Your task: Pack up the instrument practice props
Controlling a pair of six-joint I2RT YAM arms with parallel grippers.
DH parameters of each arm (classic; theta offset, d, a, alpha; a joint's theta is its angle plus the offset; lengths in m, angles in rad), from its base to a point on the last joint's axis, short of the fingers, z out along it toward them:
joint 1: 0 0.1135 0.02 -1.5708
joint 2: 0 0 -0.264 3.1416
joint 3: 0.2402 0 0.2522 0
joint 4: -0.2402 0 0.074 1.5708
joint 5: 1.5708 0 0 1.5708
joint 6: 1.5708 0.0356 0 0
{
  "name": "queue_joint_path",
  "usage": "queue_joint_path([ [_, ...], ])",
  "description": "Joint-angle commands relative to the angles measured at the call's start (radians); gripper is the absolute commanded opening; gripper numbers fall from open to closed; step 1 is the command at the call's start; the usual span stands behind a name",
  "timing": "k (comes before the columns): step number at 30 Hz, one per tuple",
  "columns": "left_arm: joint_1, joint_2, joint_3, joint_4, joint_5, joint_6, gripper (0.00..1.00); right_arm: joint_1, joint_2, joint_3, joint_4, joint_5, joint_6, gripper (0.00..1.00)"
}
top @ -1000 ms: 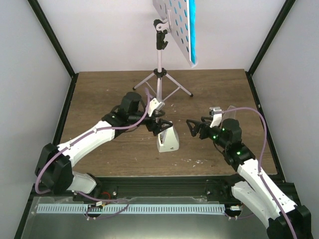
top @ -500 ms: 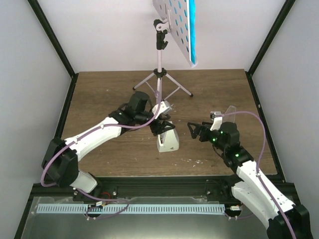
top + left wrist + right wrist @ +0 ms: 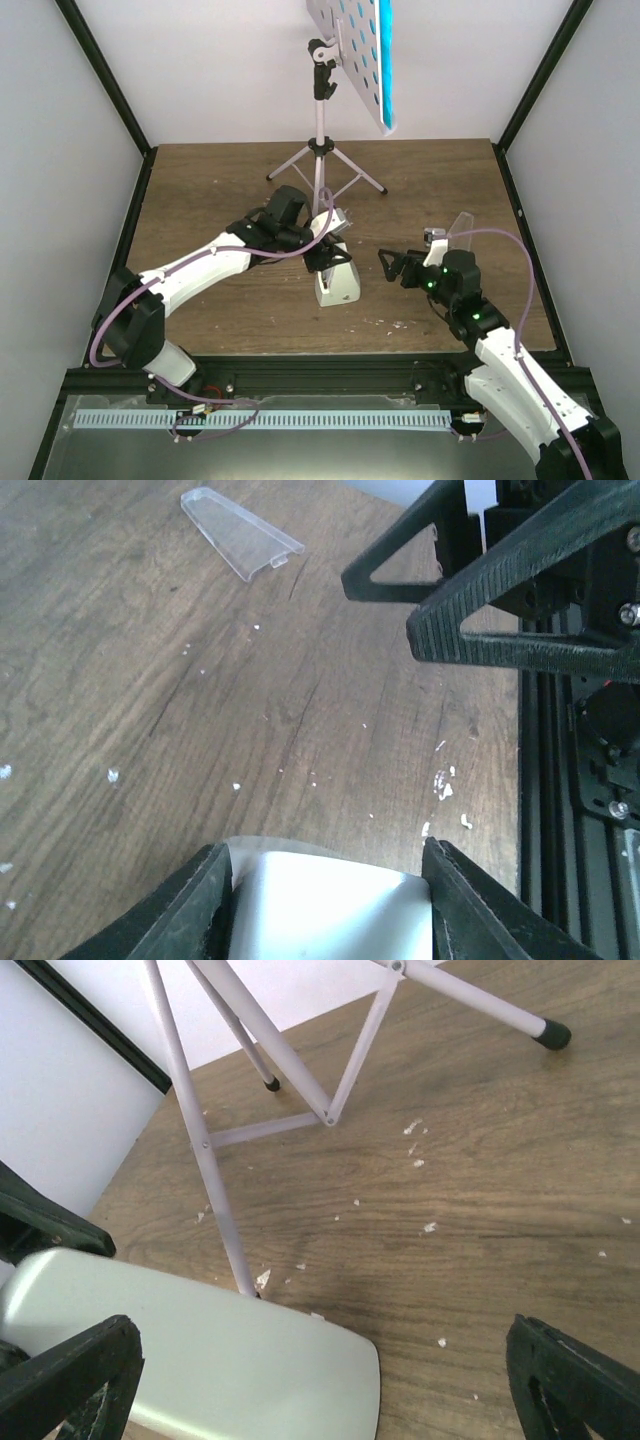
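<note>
The small white pyramid metronome [image 3: 337, 285] stands on the wooden table at centre. My left gripper [image 3: 330, 258] comes down over its top, and in the left wrist view the gripper [image 3: 325, 855] has both fingers pressed to the sides of the metronome [image 3: 325, 910]. My right gripper [image 3: 392, 265] hovers just right of it, open and empty; its wrist view shows the gripper [image 3: 322, 1335] with the metronome [image 3: 200, 1350] at lower left. The pale music stand [image 3: 320, 120] rises at the back on tripod legs [image 3: 260, 1120]. A teal booklet [image 3: 384, 60] rests on its desk.
A clear plastic piece [image 3: 462, 222] lies on the table behind the right arm, also in the left wrist view [image 3: 240, 535]. White crumbs dot the wood. A black frame rail [image 3: 330, 375] runs along the near edge, and white walls close in the sides and back.
My left gripper has slid right and down over the metronome, and its jaws have narrowed onto the sides. The right arm has pulled slightly back and right, still open.
</note>
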Motion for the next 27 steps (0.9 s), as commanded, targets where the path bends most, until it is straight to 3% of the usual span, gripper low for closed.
queue_joint_path([
  [1,-0.016,0.011,-0.008,-0.024,-0.015,-0.005,0.44,-0.008,-0.043,-0.024,-0.056,0.020,0.031,1.00],
  [6,-0.064,-0.010,-0.017,-0.043,-0.153,-0.045,0.36,-0.007,-0.099,-0.051,-0.072,0.041,0.042,1.00],
  [10,-0.163,-0.056,-0.021,-0.094,-0.485,-0.133,0.35,-0.007,-0.089,-0.058,-0.053,0.014,0.035,1.00],
  [17,-0.286,-0.134,-0.038,-0.197,-0.863,-0.487,0.39,-0.008,-0.018,-0.047,-0.061,-0.089,0.044,1.00],
  [24,-0.303,-0.147,-0.060,-0.233,-0.824,-0.629,0.44,-0.008,-0.016,-0.088,-0.031,-0.145,0.086,1.00],
  [27,-0.303,-0.155,-0.050,-0.242,-0.814,-0.634,0.57,-0.007,-0.007,-0.087,-0.030,-0.145,0.083,1.00],
])
